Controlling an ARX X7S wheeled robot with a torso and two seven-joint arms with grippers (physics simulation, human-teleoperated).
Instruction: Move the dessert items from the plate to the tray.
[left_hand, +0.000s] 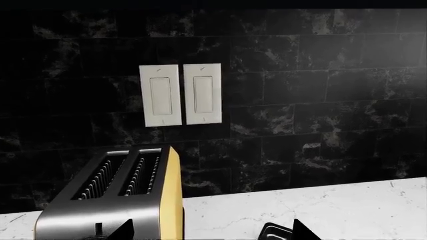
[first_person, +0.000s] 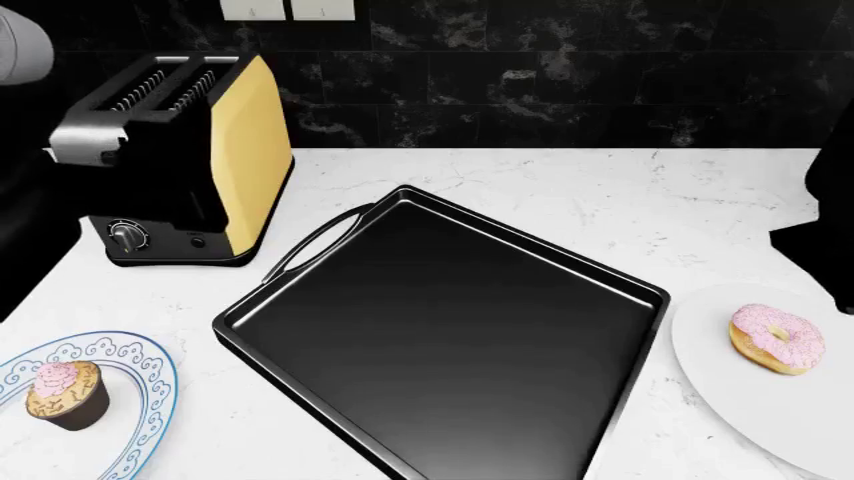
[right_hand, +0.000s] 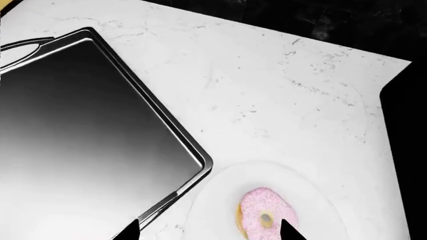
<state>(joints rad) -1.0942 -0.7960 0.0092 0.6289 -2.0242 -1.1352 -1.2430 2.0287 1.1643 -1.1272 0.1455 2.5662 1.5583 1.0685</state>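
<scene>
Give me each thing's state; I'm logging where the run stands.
Tray: empty, flat on the counter.
Doughnut: on the white plate, not yet moved.
Cupcake: upright on the blue-patterned plate, not yet moved.
Toaster: slots empty.
Right claw: open above the doughnut, holding nothing.
Left claw: open, holding nothing.

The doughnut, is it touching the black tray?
Apart. The head view shows the doughnut sitting on a white plate, with a strip of white counter between that plate and the tray.
</scene>
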